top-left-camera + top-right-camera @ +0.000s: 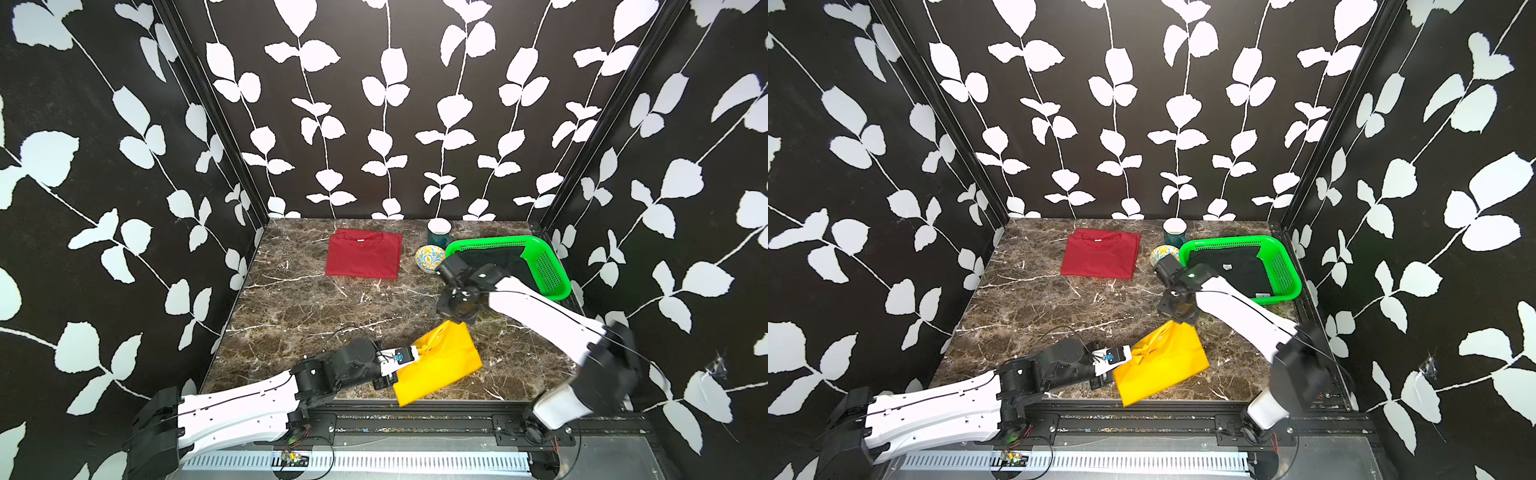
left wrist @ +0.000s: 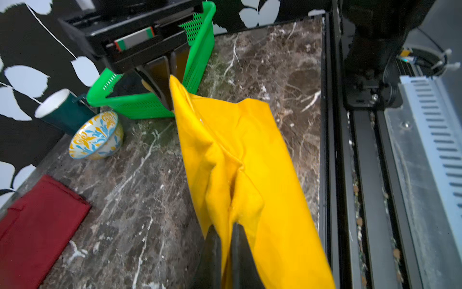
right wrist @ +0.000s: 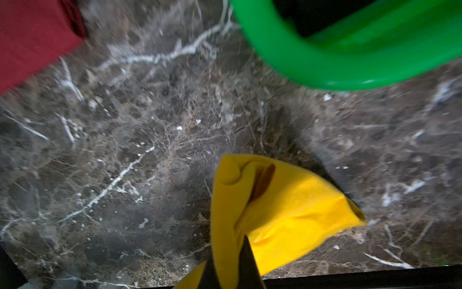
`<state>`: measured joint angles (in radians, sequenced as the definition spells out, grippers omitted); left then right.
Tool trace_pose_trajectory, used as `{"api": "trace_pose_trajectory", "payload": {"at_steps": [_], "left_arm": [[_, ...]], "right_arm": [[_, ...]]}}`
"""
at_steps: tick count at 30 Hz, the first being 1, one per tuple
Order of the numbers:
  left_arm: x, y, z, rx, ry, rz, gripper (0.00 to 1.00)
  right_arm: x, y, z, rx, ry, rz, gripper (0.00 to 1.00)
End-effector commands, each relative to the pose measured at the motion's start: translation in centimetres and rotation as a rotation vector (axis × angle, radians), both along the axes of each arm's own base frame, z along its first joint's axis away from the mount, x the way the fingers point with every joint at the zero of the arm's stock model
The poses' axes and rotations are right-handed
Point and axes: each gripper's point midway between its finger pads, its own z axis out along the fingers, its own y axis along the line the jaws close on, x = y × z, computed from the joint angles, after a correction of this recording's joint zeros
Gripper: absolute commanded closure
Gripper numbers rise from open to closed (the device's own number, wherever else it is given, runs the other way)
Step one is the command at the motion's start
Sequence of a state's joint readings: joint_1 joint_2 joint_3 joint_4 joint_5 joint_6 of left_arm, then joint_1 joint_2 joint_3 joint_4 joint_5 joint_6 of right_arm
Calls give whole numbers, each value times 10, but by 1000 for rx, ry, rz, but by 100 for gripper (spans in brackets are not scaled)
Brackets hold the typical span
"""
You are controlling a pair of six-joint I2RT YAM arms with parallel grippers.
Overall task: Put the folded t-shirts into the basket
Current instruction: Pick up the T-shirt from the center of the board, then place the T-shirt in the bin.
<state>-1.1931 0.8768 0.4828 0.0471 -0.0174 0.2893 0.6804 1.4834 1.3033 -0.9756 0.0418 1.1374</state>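
ok so both grippers are clamped onto the yellow t-shirt (image 1: 440, 365) right now. the left gripper (image 2: 225, 229) has its jaws squeezed tight on a bunched-up fold at one edge, and the right gripper (image 3: 231, 260) pinches the opposite corner. so the cloth is strung out between the two sets of jaws and kinda crumpled, not a neat rectangle. whether the sagging middle touches the marble table (image 1: 311, 307) I can't tell. the green basket (image 1: 552, 266) sits just past the right jaws, on the far side from the left ones, near but not touching them, and the black t-shirt (image 1: 1237, 266) lies flat inside it. the red t-shirt (image 1: 363, 259) lies folded on the table, well apart from both sets of jaws. the patterned bowl (image 1: 428, 257) and dark green mug (image 1: 438, 235) stand between it and the basket, the bowl near the right jaws
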Motion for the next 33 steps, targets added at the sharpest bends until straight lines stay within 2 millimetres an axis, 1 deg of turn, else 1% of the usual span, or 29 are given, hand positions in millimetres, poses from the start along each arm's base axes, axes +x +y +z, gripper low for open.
{"api": "trace_pose_trajectory", "payload": {"at_steps": [1, 4, 7, 9, 11, 12, 15, 16, 19, 20, 23, 25, 28, 29, 33], "left_arm": [[13, -16, 34, -52, -69, 31, 100], [19, -35, 54, -88, -113, 16, 100], [24, -56, 70, -111, -137, -7, 100], [28, -71, 86, -145, -159, -16, 100], [32, -84, 102, -182, -170, -23, 100], [35, -91, 109, -193, -176, -18, 100], [50, -112, 121, -197, -205, 10, 100], [53, -118, 121, -194, -214, 10, 100], [65, -138, 131, -220, -221, 12, 100], [73, -146, 134, -232, -215, 16, 100], [97, -162, 133, -255, -174, 27, 100], [114, -173, 125, -254, -120, 23, 100], [132, -191, 120, -260, -112, 10, 100], [136, -198, 116, -244, -117, 5, 100], [159, -214, 117, -241, -114, 35, 100]], "right_arm": [[3, -57, 13, -155, -57, -112, 100], [7, -79, 24, -113, -87, -172, 100], [9, -102, 46, -127, -141, -223, 100], [6, -117, 55, -131, -164, -261, 100], [9, -129, 76, -107, -224, -305, 100], [10, -137, 83, -117, -254, -321, 100], [11, -167, 104, -203, -355, -387, 100], [10, -176, 108, -217, -365, -413, 100], [7, -198, 119, -230, -401, -490, 100], [7, -207, 124, -227, -420, -529, 100], [9, -222, 137, -202, -478, -592, 100], [13, -230, 144, -185, -516, -628, 100], [25, -236, 146, -128, -564, -675, 100], [29, -237, 144, -106, -577, -687, 100], [52, -239, 132, -28, -621, -730, 100]]}}
